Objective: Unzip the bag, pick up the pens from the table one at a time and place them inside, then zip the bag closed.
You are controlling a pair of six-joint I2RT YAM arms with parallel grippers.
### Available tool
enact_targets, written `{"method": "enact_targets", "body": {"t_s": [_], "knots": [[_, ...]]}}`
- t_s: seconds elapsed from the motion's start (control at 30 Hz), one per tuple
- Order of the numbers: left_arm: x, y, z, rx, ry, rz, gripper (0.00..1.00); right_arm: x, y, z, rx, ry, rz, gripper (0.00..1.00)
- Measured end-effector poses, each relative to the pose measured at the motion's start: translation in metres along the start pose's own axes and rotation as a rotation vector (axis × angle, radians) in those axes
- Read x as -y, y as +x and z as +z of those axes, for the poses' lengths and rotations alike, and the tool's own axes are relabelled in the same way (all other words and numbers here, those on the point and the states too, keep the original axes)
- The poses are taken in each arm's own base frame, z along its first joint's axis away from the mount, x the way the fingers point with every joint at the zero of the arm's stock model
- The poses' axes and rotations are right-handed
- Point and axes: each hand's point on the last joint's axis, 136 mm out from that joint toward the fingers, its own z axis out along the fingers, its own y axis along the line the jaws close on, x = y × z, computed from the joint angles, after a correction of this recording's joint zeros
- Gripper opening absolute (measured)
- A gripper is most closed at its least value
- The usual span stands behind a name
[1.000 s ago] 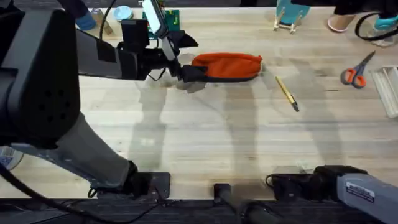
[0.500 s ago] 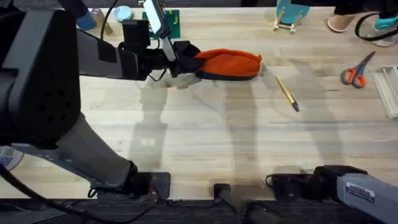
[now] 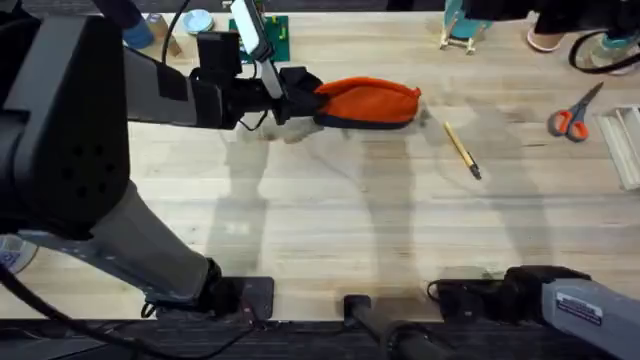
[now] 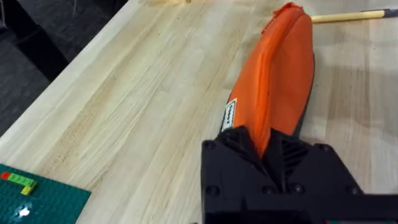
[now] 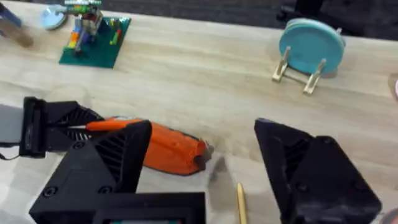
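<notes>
The left tool (image 3: 300, 100) is clamped on the left end of the orange pencil pouch (image 3: 368, 102), which lies on the far middle of the wooden worktop (image 3: 330, 220). Just right of the pouch lies the yellow pen (image 3: 462, 150), apart from it. The right tool (image 5: 205, 180) has its fingers spread apart, holding nothing. Orange-handled scissors (image 3: 573, 115) lie far right.

On the table (image 3: 330, 230), the pen (image 3: 462, 150) lies just right of the bag (image 3: 368, 103).
</notes>
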Motion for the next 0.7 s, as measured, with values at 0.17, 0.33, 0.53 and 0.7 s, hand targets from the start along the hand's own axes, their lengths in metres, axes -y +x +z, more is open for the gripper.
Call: {"method": "enact_targets", "body": {"t_s": [0.17,0.33,0.53,0.7], "knots": [[0.000,0.000,0.000,0.000,0.000,0.000,0.044,0.000,0.010,0.000,-0.039,-0.001,0.012,0.996],[0.000,0.000,0.000,0.000,0.000,0.000,0.044,-0.001,0.032,-0.002,-0.128,0.004,0.141,0.996],[0.000,0.000,0.000,0.000,0.000,0.000,0.044,-0.002,0.043,-0.004,-0.171,0.033,0.460,0.996],[0.000,0.000,0.000,0.000,0.000,0.000,0.044,-0.002,0.051,-0.005,-0.202,0.057,0.637,0.996]]}}
